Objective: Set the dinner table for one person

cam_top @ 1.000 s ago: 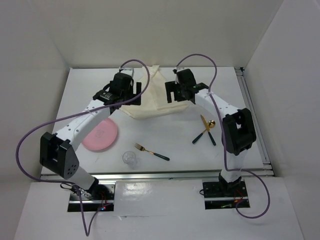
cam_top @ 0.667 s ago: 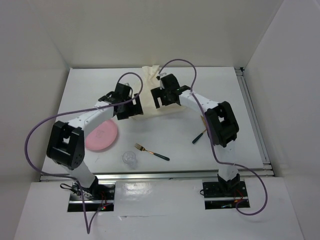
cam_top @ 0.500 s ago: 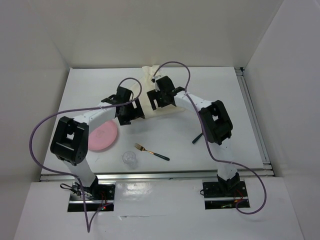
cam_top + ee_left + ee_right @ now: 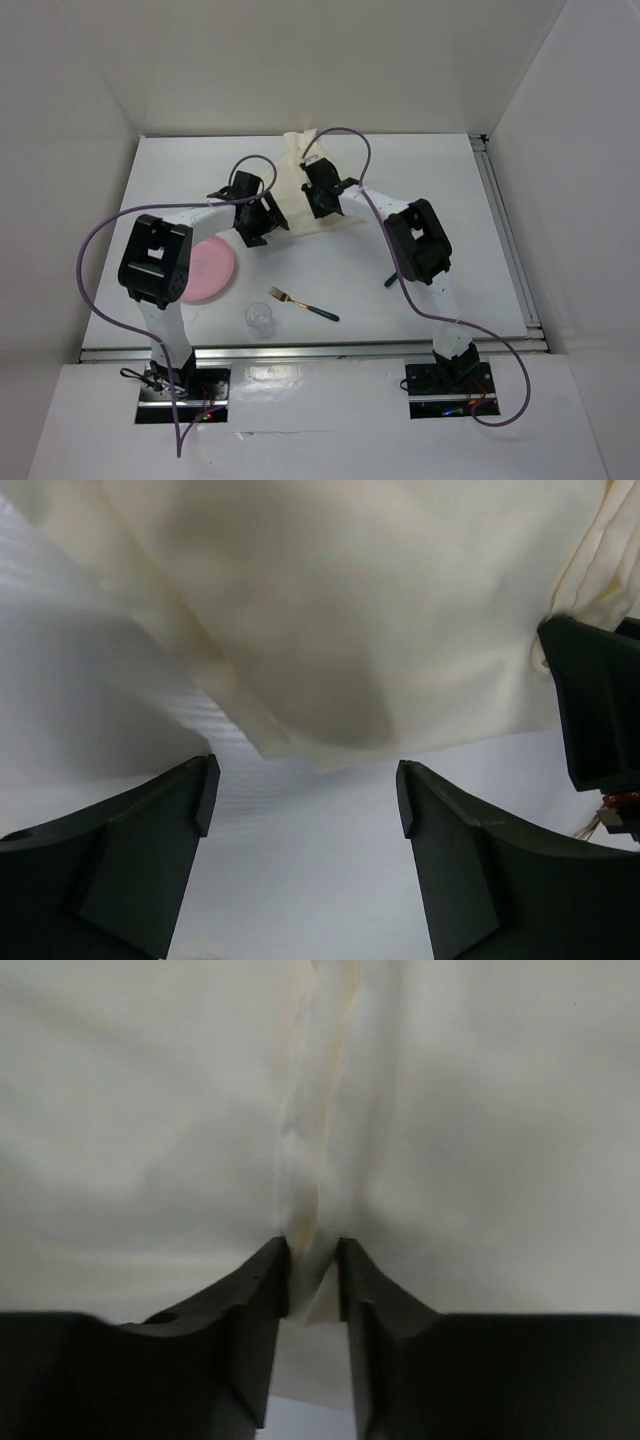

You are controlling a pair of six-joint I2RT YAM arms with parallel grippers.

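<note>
Dinner table fills the overhead view: a big matte-white rectangle with a metal rail down its right edge and another along the near edge. At far centre a cream placemat lies bunched on it, with both arms reaching in over the cloth. Near left sit a pink plate, a fork and a glass, each apart from the others.

From overhead you can't read the jaws, but the wrist cameras settle it. On the left gripper the fingers are spread wide with nothing between them, and the placemat's edge hangs just beyond the tips over bare white tabletop. On the right gripper the fingers are pinched almost together on a raised fold of the placemat, and cloth fills that view.
</note>
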